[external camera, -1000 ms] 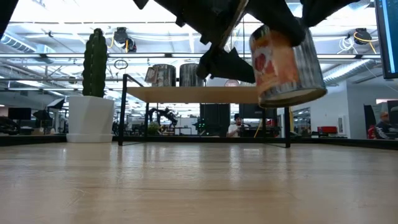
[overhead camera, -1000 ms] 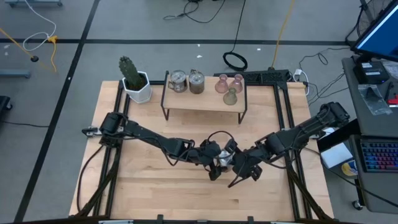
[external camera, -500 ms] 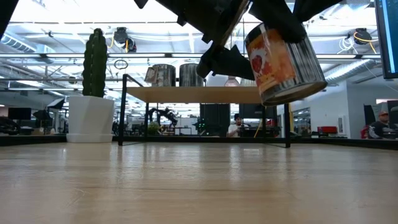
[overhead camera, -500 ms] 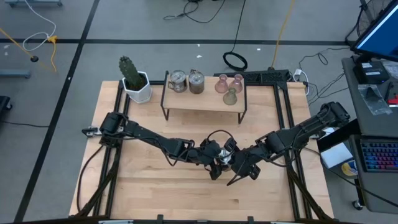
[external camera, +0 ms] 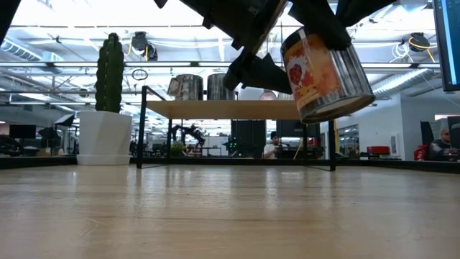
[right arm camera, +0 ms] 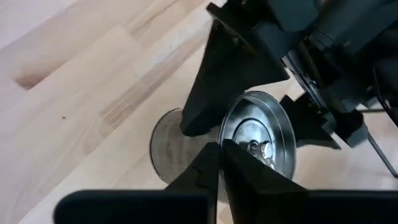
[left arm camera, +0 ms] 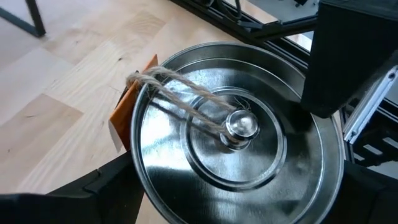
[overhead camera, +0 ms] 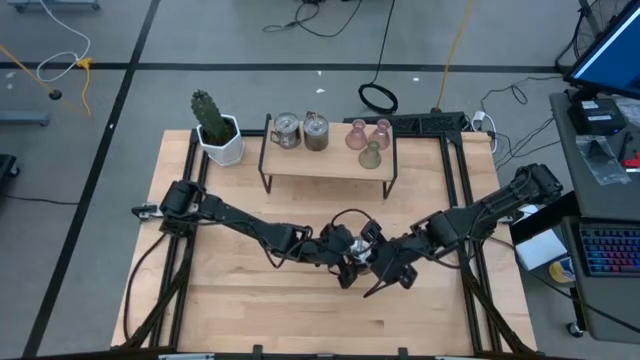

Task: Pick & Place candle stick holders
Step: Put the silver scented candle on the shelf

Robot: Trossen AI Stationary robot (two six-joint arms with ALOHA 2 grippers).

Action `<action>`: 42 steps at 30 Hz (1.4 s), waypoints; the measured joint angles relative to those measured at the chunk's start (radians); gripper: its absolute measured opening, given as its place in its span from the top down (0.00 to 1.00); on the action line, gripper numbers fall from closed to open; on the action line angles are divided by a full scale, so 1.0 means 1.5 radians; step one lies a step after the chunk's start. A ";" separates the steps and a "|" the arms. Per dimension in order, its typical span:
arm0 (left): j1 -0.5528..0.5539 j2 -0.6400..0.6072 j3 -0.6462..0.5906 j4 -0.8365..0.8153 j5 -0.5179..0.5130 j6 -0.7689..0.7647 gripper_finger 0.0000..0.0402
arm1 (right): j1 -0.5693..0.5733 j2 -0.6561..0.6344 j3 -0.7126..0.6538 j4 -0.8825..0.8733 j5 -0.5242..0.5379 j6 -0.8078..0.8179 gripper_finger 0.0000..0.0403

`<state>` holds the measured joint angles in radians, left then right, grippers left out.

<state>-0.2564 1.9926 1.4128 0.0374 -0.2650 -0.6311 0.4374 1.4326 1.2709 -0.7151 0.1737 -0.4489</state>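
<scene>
A: Which step is this?

B: A handover in mid-air, I judge; over the middle of the table (overhead camera: 250,300) both arms meet around one silver holder (external camera: 327,72), which hangs tilted well above the wood; five others stand on the shelf (overhead camera: 330,160) at the back, two silver, two pink, one green.

A: Who has it?

B: The left gripper (overhead camera: 345,262) stands wide, its fingers on either side of the tin's rim in its wrist view; whether they press it I cannot tell; the right gripper (right arm camera: 219,163) has its jaws together just at the lid's edge.

A: And next?

B: One arm must grip it firmly before the other lets go; then carry it to the shelf.
</scene>
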 joint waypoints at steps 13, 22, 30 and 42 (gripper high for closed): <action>-0.005 -0.003 0.003 -0.038 -0.002 -0.035 0.11 | 0.001 -0.010 0.000 -0.022 0.045 0.043 0.72; -0.005 -0.021 0.003 -0.125 -0.001 -0.067 0.11 | 0.007 -0.085 0.000 -0.149 0.095 0.174 0.62; 0.009 -0.114 0.002 -0.234 -0.077 -0.060 0.11 | 0.006 -0.164 -0.005 -0.284 0.093 0.383 0.66; 0.099 -0.281 0.002 -0.392 -0.263 -0.020 0.11 | 0.015 -0.270 -0.121 -0.272 0.093 0.535 0.67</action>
<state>-0.1079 1.5710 1.4162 -0.5503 -0.6594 -0.6618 0.4595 1.0281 1.0895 -1.1225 0.3126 0.3533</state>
